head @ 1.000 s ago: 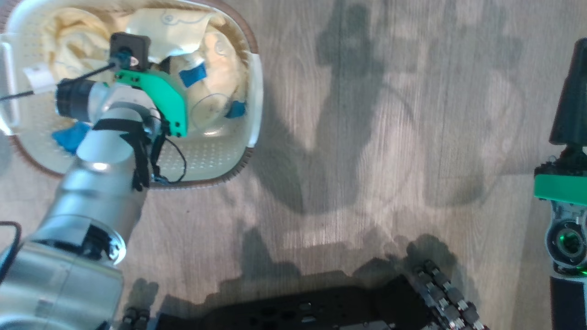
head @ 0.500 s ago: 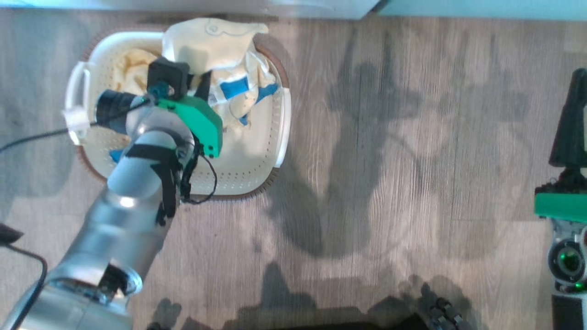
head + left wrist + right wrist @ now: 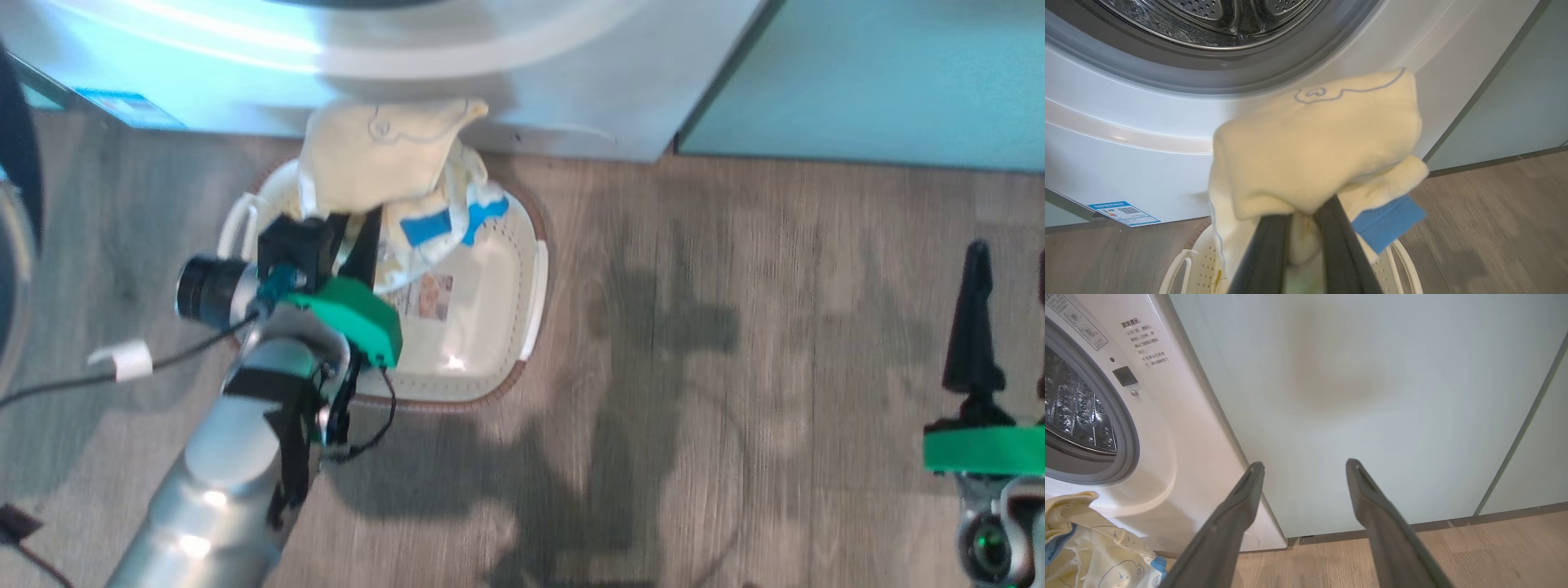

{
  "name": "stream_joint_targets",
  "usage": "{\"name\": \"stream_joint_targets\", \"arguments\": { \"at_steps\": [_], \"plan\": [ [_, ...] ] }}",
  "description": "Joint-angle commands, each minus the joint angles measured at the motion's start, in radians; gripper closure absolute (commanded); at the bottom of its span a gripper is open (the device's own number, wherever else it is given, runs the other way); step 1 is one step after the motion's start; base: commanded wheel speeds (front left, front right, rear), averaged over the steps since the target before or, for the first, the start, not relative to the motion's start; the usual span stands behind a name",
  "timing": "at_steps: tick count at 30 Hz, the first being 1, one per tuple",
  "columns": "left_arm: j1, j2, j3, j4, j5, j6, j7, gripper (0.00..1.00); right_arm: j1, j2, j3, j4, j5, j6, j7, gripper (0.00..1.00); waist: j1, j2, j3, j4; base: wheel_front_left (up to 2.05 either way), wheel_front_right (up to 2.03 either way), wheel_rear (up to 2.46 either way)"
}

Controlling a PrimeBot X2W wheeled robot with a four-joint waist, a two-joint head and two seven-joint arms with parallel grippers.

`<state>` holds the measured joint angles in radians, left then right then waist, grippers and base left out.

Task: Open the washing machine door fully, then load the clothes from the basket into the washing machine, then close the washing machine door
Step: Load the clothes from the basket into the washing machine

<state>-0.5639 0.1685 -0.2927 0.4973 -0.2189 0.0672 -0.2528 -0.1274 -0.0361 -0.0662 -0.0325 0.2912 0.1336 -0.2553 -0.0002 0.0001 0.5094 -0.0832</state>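
My left gripper [image 3: 359, 233] is shut on a bundle of pale yellow clothes [image 3: 384, 155] with blue trim, held up over the cream perforated basket [image 3: 535, 269]. The basket's base with its sticker shows bare below the bundle. In the left wrist view the two fingers [image 3: 1265, 253] pinch the clothes [image 3: 1314, 147] just below the washing machine's open steel drum [image 3: 1216, 20]. The white washing machine [image 3: 457, 90] stands right behind the basket. A dark curved rim, apparently the washing machine door [image 3: 16, 188], shows at the far left edge. My right gripper [image 3: 1304, 465] is open and holds nothing, off to the right.
Pale green cabinets [image 3: 1372, 396] stand to the right of the washing machine [image 3: 1180, 437]. Wooden floor [image 3: 735, 367] spreads between the basket and my right arm. A black cable [image 3: 57, 380] trails from the left wrist. A blue energy sticker [image 3: 1122, 212] sits low on the machine front.
The head camera has tilted up, bringing the machine front into view. My left gripper has lifted the yellow clothes up out of the basket, baring the basket's base. The right gripper stays open.
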Motion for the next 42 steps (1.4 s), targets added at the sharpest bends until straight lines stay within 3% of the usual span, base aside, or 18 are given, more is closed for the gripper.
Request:
{"name": "stream_joint_targets", "arguments": {
  "at_steps": [1, 16, 29, 42],
  "plan": [
    [0.03, 0.037, 0.039, -0.061, 0.01, 0.014, -0.009, 1.0, 0.023, -0.014, 0.013, -0.021, -0.017, -0.003, -0.006, 0.0, 0.0002, -0.0001, -0.072, 0.023, 0.0, 0.0, 0.0],
    [0.297, 0.093, 0.071, -0.298, -0.007, 0.082, 0.034, 1.0, 0.149, -0.014, -0.003, 0.013, -0.086, -0.003, -0.006, 0.0, 0.0002, -0.0001, -0.305, 0.048, 0.0, 0.0, 0.0],
    [0.442, 0.14, 0.094, -0.432, -0.012, 0.129, 0.088, 1.0, 0.227, -0.014, -0.01, 0.024, -0.091, -0.003, -0.006, 0.0, 0.0002, -0.0001, -0.415, 0.045, 0.0, 0.0, 0.0],
    [0.507, 0.167, 0.106, -0.508, -0.019, 0.158, 0.129, 1.0, 0.262, -0.014, -0.013, 0.02, -0.087, -0.003, -0.002, 0.0, 0.0002, -0.0001, -0.45, 0.052, 0.0, 0.0, 0.0]
  ]
}}
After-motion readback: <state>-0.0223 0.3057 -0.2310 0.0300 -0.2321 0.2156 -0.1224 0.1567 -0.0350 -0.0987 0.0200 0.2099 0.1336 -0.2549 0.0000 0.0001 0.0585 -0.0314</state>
